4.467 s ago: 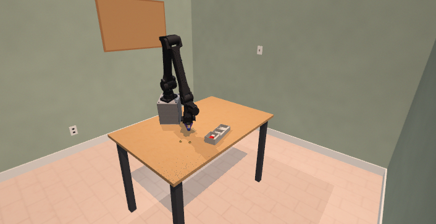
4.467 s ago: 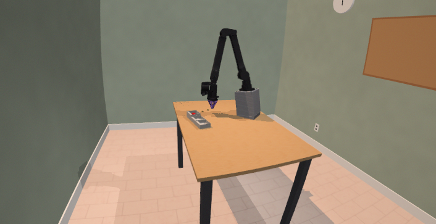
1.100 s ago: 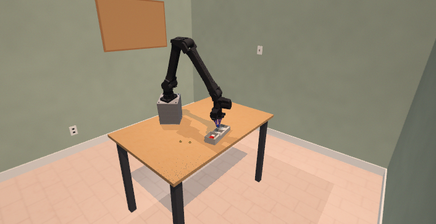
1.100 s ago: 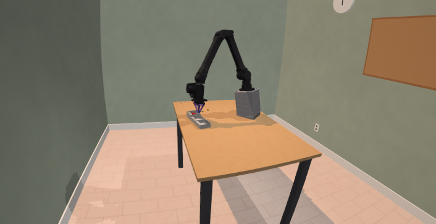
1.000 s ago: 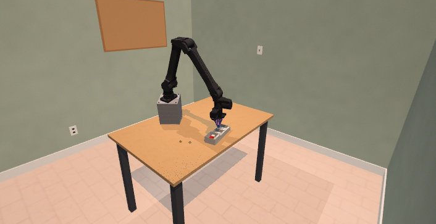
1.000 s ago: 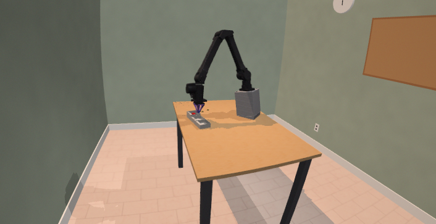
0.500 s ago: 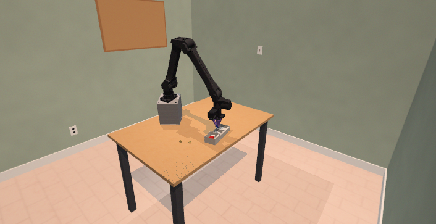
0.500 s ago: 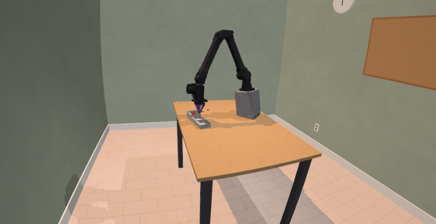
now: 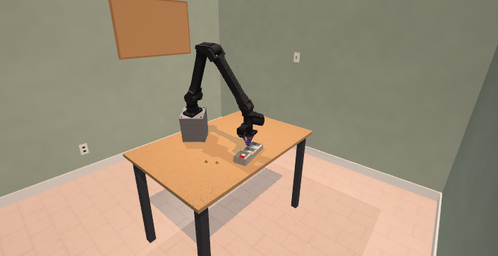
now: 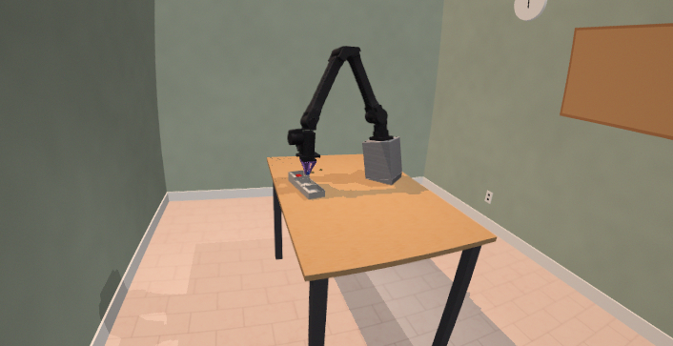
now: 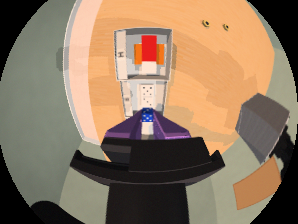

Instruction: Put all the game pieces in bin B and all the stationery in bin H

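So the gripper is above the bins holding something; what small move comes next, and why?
Probably open the fingers. The gripper is shut on a small blue-and-white piece and hangs over the middle compartment of the grey bin row, so the piece should drop inside.

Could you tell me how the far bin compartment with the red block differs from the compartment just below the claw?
The far compartment holds a red block with orange pieces beside it; the near compartment shows only a white game piece with dark dots. The far one is unobstructed; the near one is partly covered by the claw, shut on a small blue-and-white piece. Both belong to one grey tray.
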